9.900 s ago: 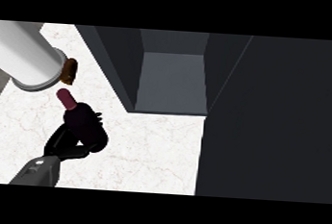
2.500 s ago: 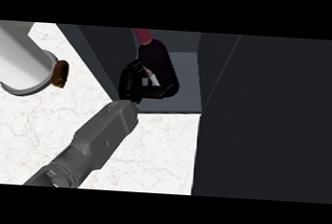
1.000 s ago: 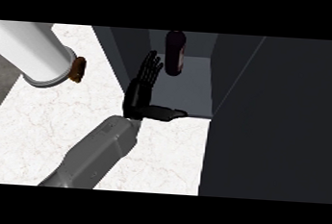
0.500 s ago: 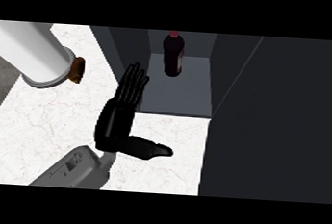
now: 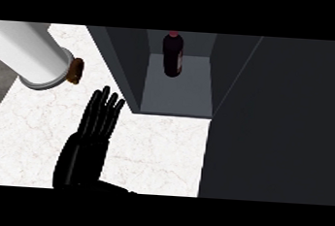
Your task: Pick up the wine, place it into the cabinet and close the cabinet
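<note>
The wine bottle (image 5: 172, 54), dark with a reddish cap, stands upright at the back of the open cabinet (image 5: 177, 95), on its grey floor. Nothing touches it. My left hand (image 5: 88, 141) is over the white counter, in front of the cabinet and to its left, well apart from the bottle. It is open, with straight fingers pointing up the view and the thumb out to the lower right. The cabinet's dark door (image 5: 278, 121) stands open and fills the right side of the view. My right hand does not show.
A big white cylinder (image 5: 29, 53) lies at the upper left, with a small brown object (image 5: 75, 70) against its rim. The marbled white counter (image 5: 157, 148) runs from the cabinet's front down to the lower edge. A grey strip borders it at the far left.
My left hand let go of the bottle inside the cabinet, opened, and drew back down and to the left onto the counter. The bottle stays standing inside.
</note>
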Robot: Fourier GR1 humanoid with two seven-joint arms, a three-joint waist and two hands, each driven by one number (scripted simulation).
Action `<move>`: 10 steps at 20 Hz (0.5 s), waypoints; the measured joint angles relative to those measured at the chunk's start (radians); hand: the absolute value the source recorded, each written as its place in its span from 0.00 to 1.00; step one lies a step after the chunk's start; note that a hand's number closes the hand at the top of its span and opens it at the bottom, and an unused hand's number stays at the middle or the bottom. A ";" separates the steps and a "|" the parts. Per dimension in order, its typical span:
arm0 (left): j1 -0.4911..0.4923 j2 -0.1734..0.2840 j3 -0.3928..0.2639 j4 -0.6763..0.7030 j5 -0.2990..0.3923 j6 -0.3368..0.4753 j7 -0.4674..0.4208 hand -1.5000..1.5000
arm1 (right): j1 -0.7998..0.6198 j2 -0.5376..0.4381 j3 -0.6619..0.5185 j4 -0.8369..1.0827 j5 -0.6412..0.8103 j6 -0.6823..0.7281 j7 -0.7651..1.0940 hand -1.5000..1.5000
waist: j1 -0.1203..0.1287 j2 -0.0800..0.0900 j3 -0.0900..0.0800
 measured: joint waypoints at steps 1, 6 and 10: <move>0.021 0.008 0.000 -0.020 -0.008 0.009 -0.004 0.00 | 0.003 -0.023 0.009 -0.013 -0.012 0.025 0.018 1.00 | 0.001 0.000 0.000; 0.156 0.093 0.046 -0.142 -0.021 0.022 -0.019 0.00 | 0.031 -0.068 0.091 -0.054 -0.042 0.105 0.065 1.00 | 0.003 0.000 -0.001; 0.270 0.168 0.137 -0.214 0.014 -0.024 -0.049 0.00 | 0.063 -0.068 0.157 -0.055 -0.059 0.122 0.109 1.00 | 0.005 0.000 -0.001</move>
